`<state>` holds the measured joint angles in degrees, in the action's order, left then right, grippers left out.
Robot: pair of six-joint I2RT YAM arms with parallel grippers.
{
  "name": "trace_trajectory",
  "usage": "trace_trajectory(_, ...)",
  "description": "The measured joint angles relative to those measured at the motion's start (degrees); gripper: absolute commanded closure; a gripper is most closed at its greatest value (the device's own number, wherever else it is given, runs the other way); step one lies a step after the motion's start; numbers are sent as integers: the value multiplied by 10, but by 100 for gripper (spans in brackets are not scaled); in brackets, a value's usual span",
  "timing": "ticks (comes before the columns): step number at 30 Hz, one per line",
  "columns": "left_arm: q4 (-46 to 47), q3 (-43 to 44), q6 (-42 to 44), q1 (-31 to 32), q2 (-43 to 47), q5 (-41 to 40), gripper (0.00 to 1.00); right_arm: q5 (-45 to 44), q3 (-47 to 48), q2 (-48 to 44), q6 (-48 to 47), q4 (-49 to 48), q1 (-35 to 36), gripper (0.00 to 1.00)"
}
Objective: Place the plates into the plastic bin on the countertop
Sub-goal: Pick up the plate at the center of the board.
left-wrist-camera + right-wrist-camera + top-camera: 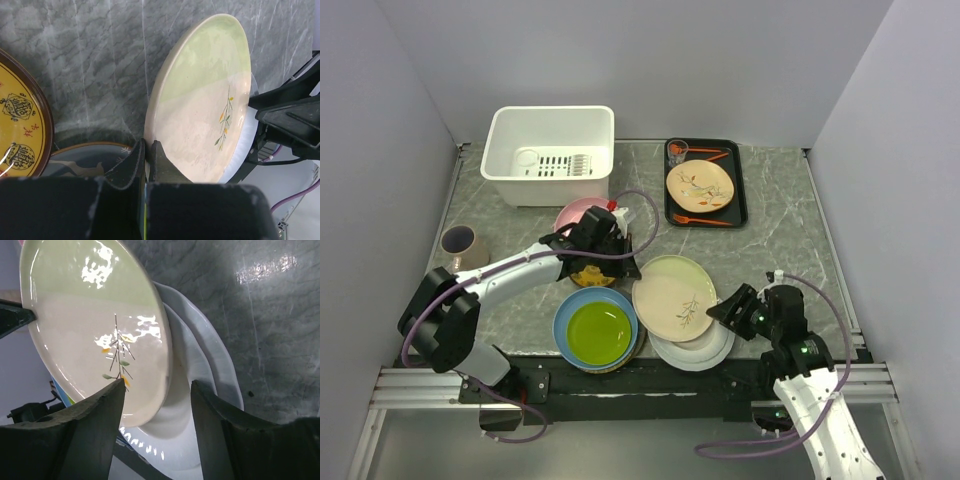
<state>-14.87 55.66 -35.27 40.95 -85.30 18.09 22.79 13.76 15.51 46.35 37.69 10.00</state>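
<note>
My left gripper [628, 270] is shut on the left rim of the cream-and-green sprig plate [675, 295], pinching it in the left wrist view [147, 150]. The plate [200, 95] is tilted, and its right side rests on the white plates [705, 350]. My right gripper [730, 310] is open, its jaws either side of the right edge of the sprig plate [95, 325] without touching it. The white plastic bin [548, 150] stands empty at the back left. A pink plate [578, 212] lies before it.
A lime green plate [598, 332] sits on a blue plate [565, 320] at the front. A gold-patterned brown plate [20, 120] and a dark deer plate [85, 157] lie under my left gripper. A black tray [738, 185] holds a peach plate with orange cutlery. A brown cup [460, 242] stands at the left.
</note>
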Motion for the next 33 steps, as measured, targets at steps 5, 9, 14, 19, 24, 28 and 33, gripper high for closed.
trace_trajectory(5,9,-2,-1,0,-3,6,99,10,-10,1,3,-13,0,50)
trace_trajectory(9,21,-2,-1,0,-12,20,97,11,-21,9,5,-28,0,60)
trace_trajectory(14,36,-11,4,-3,-21,37,85,13,-42,29,7,-55,0,84)
trace_trajectory(19,42,-11,18,-6,-42,36,68,15,-46,35,11,-71,0,96)
trace_trajectory(24,50,-11,23,-5,-63,41,59,14,-47,34,15,-87,0,97)
trace_trajectory(28,65,-10,23,1,-81,56,57,15,-53,34,18,-96,0,98)
trace_trajectory(33,78,-8,22,3,-100,77,72,16,-57,34,20,-108,0,98)
